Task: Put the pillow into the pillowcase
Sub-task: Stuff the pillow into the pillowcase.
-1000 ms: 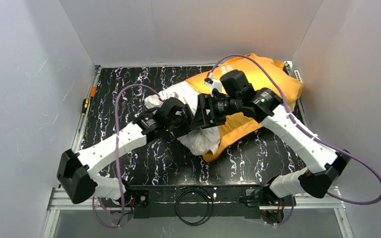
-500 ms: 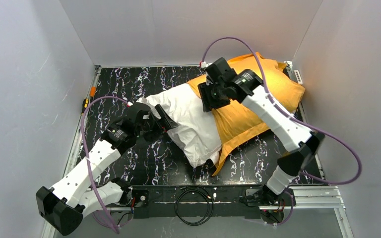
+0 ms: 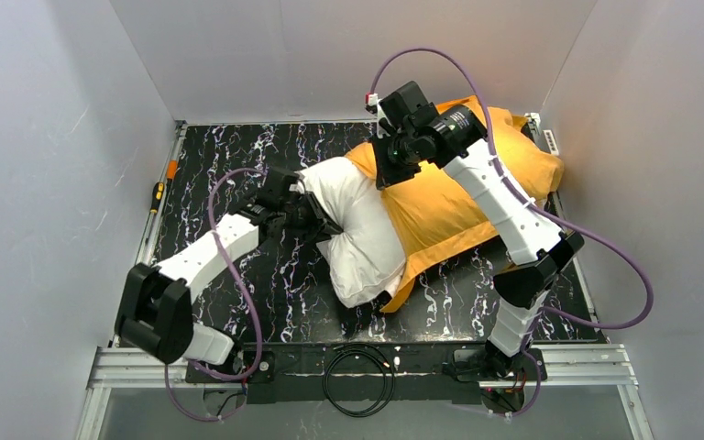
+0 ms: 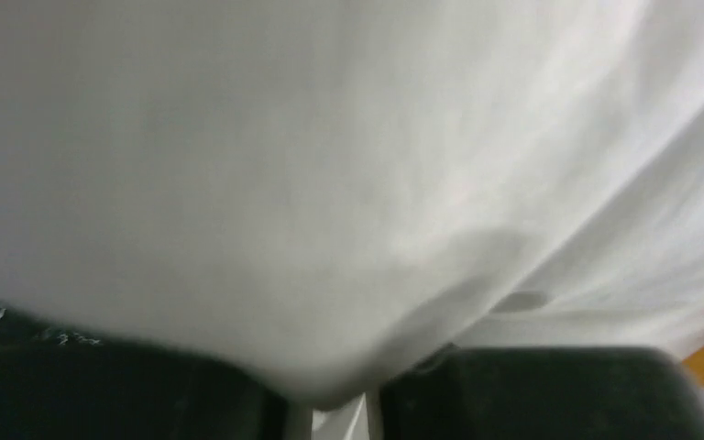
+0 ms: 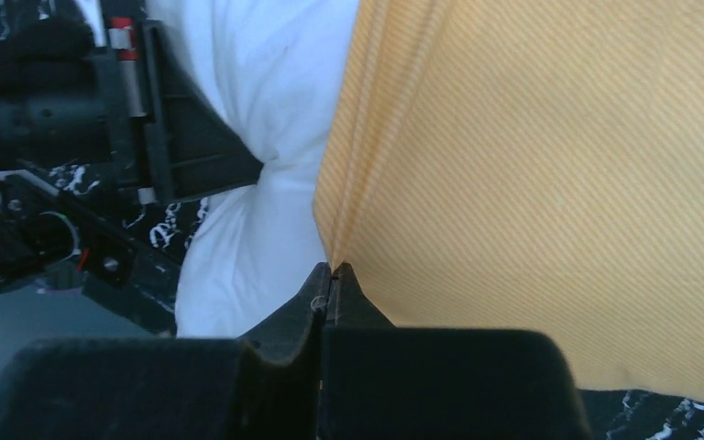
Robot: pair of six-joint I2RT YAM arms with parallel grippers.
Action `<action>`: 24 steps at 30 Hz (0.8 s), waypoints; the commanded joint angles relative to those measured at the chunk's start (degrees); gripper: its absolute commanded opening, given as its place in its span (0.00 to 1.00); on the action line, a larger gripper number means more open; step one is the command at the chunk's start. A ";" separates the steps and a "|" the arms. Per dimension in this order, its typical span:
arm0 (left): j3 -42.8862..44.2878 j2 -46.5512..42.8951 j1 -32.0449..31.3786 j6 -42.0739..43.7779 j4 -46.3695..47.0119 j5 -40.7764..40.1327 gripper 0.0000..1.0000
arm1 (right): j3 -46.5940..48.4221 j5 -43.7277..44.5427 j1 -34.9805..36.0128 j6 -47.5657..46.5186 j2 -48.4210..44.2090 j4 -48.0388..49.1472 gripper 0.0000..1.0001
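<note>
The white pillow (image 3: 359,240) lies across the middle of the table, its right end inside the orange pillowcase (image 3: 477,188). In the top view my left gripper (image 3: 323,223) digs into the pillow's left side. In the left wrist view white fabric (image 4: 348,183) fills the frame and a fold of it is pinched in my left gripper (image 4: 330,405). My right gripper (image 3: 392,172) sits at the case's open edge. In the right wrist view, my right gripper (image 5: 333,270) is shut on the pillowcase (image 5: 550,183) hem, beside the pillow (image 5: 257,238).
A screwdriver (image 3: 157,195) lies along the table's left rail. A coiled black cable (image 3: 357,371) sits at the near edge between the arm bases. Purple cables loop over both arms. White walls close in the table on three sides.
My left gripper drove right into the pillow and closed on it, bunching the pillow toward the case. My right gripper closed on the pillowcase edge nearer the table's far side.
</note>
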 commanded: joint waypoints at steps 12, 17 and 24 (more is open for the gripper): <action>20.61 11.95 -12.97 -8.57 13.81 2.60 0.00 | -34.80 -54.25 0.72 51.97 -11.94 72.03 0.01; 16.16 4.70 -12.36 -3.88 0.62 -3.50 0.00 | -27.27 -43.15 -2.47 29.32 -11.12 36.27 0.01; 6.49 -10.29 -5.91 3.54 -13.19 -7.57 0.57 | -17.72 -22.83 -5.20 9.13 -10.22 13.60 0.56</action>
